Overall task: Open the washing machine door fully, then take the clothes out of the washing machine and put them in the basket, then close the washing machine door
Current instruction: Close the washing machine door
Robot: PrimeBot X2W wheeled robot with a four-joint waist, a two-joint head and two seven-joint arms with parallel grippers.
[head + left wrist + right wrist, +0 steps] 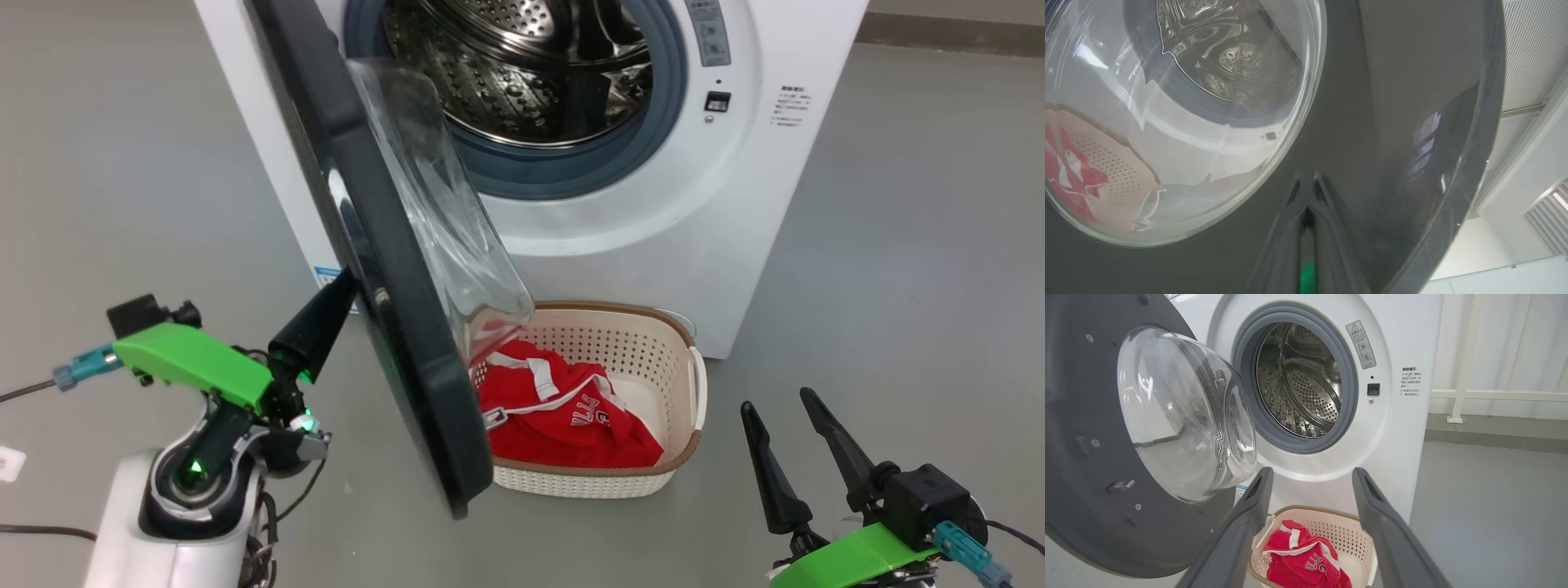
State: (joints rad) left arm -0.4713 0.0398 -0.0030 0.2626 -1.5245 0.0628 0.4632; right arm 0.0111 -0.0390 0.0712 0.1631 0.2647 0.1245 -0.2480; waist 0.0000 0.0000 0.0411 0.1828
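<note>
Head view shows the washing machine door [424, 408] swung out from its hinge on the left of the washing machine [653, 245], standing nearly edge-on towards the robot. The left gripper [343, 286] has its fingers pressed together, holding nothing, with the tips against the door's glossy outer face low down. The left wrist view has those tips [1306, 175] meeting their own reflection there.

The clothes [571, 416] lie in the basket [604, 309], on the floor just before the machine, and the drum [522, 90] looks empty. Closing seems to be what remains.

The door lies directly ahead of the left fingertips, so a push rightwards and away would swing it shut. The right gripper [777, 402], fingers spread wide and empty, waits at the near right, well apart on the door's inner side.
</note>
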